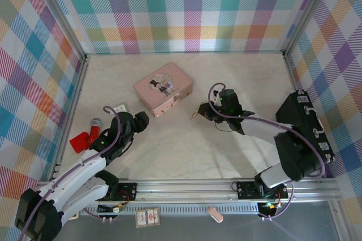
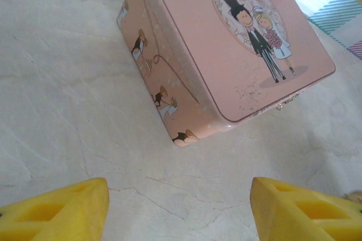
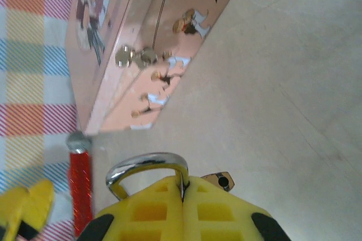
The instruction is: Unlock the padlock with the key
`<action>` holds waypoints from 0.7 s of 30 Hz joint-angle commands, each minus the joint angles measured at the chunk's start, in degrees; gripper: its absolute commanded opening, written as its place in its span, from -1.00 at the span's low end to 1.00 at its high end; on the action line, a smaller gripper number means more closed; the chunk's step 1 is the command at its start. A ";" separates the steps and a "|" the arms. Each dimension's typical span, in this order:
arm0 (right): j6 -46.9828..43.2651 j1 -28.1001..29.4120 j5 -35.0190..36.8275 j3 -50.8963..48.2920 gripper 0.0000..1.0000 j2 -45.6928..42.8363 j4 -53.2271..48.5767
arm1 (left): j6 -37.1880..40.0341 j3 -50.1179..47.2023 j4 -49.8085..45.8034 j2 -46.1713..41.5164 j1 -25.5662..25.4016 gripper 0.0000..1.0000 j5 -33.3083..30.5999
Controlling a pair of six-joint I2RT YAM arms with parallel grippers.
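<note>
Two end effectors differ: left end effector [image 2: 180, 202] stands spread before the pink box [image 2: 186, 43]; right end effector [image 3: 182, 198] pinches the padlock [image 3: 148, 163], shackle poking out.

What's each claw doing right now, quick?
Left claw: open, holding nothing.
Right claw: closed on the padlock.

padlock [image 3: 147, 159] body partly in view beyond right claw [image 3: 182, 190], pink box [image 3: 169, 26] cut off at top edge

pink box [image 1: 163, 89] lies on the pale table [image 1: 249, 77]; red-handled tool [image 1: 82, 138] well apart, by the plaid wall [image 1: 34, 71]
</note>
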 commanded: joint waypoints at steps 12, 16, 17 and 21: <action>-21.46 -0.34 5.55 2.97 -1.00 -15.71 -45.25 | 1.11 -4.83 -2.13 -2.65 1.46 0.38 0.35; -22.31 -0.05 8.62 2.14 -1.00 -16.94 -49.81 | 1.33 -4.58 -1.66 -1.22 1.46 0.38 0.10; -22.31 -0.01 9.63 1.54 -1.00 -17.10 -50.27 | 1.43 -4.53 -1.31 -0.80 1.46 0.38 0.02; -21.50 0.74 11.47 0.68 -1.00 -16.20 -50.23 | 1.77 -4.16 0.43 1.43 1.64 0.38 0.12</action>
